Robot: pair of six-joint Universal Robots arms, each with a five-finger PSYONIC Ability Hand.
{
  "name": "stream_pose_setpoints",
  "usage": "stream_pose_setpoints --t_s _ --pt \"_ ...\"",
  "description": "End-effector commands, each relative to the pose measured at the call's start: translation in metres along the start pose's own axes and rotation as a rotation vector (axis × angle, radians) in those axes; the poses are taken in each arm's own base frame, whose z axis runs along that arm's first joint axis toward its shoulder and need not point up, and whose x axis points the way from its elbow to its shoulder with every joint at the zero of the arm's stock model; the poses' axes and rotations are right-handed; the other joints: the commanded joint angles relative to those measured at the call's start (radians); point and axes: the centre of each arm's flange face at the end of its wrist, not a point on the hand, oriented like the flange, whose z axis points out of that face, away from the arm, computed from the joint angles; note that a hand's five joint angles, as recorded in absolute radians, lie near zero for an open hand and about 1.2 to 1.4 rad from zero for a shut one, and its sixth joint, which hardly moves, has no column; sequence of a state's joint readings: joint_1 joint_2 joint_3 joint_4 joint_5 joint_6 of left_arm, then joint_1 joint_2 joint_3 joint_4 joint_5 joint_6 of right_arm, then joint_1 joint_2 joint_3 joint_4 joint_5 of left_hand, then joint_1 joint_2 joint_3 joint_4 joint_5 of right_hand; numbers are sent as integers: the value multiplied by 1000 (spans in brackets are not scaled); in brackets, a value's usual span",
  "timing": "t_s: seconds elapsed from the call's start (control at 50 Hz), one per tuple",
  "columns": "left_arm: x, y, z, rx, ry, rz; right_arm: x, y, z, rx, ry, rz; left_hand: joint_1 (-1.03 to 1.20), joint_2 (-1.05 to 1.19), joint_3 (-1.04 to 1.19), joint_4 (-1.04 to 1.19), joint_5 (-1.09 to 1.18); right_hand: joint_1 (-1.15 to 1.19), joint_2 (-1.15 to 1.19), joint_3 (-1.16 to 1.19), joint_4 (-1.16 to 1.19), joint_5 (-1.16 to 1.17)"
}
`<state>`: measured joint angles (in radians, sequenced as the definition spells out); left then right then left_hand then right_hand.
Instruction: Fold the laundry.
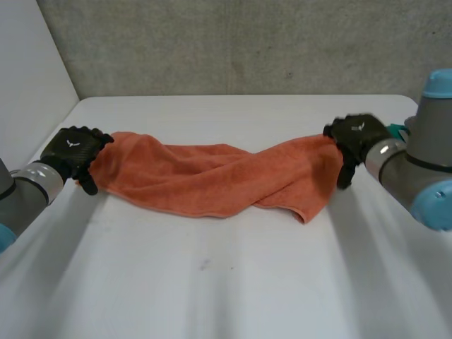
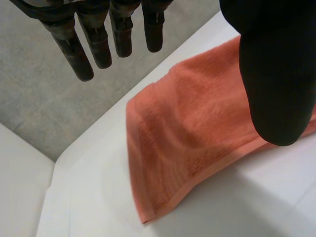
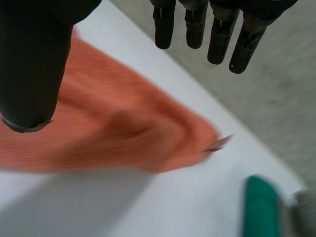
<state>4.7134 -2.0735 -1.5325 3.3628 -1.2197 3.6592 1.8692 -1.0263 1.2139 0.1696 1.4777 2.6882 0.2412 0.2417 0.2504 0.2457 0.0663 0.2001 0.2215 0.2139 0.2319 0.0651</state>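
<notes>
A: Checking progress. The worktop (image 1: 212, 282) comes nearest, and the orange towel (image 1: 212, 176) lies across its middle, bunched and twisted. No fold made yet.
B: Hands?
A: The left robot hand (image 1: 70, 150) is at the towel's left end, the right robot hand (image 1: 357, 135) at its right end. Both have straight fingers, thumb apart, nothing pinched.
B: So, by my read, nearly everything's left: spread, then fold.
</notes>
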Motion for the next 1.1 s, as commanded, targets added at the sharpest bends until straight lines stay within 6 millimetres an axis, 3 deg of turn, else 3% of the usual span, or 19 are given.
stream_pose_setpoints --t_s 0.02,0.16,0.38,0.48,0.7,0.98,1.1 --pt "-11 22 21 -29 2 18 -35 34 -26 -112 -200 158 72 72 63 68 72 140 119 126 108 100" --pt "-26 38 33 -58 -18 81 -52 53 -10 -106 -212 182 116 116 107 112 116 255 233 241 223 215" --pt "-22 46 45 -53 4 81 -67 67 22 -68 -212 174 210 209 201 205 210 510 488 496 478 470" --pt "-19 45 47 -46 10 83 -63 59 29 -35 -179 236 430 429 420 425 430 1195 1173 1181 1163 1155" --pt "-11 41 49 -24 39 85 -47 35 17 36 -148 255 495 494 486 490 495 1196 1175 1182 1164 1157" --pt "-6 49 57 -32 56 85 -50 38 1 24 -161 204 474 474 465 470 475 1196 1175 1182 1164 1157" --pt "2 45 47 -77 98 62 -48 41 1 17 -153 186 307 307 298 303 307 1196 1175 1182 1164 1157"
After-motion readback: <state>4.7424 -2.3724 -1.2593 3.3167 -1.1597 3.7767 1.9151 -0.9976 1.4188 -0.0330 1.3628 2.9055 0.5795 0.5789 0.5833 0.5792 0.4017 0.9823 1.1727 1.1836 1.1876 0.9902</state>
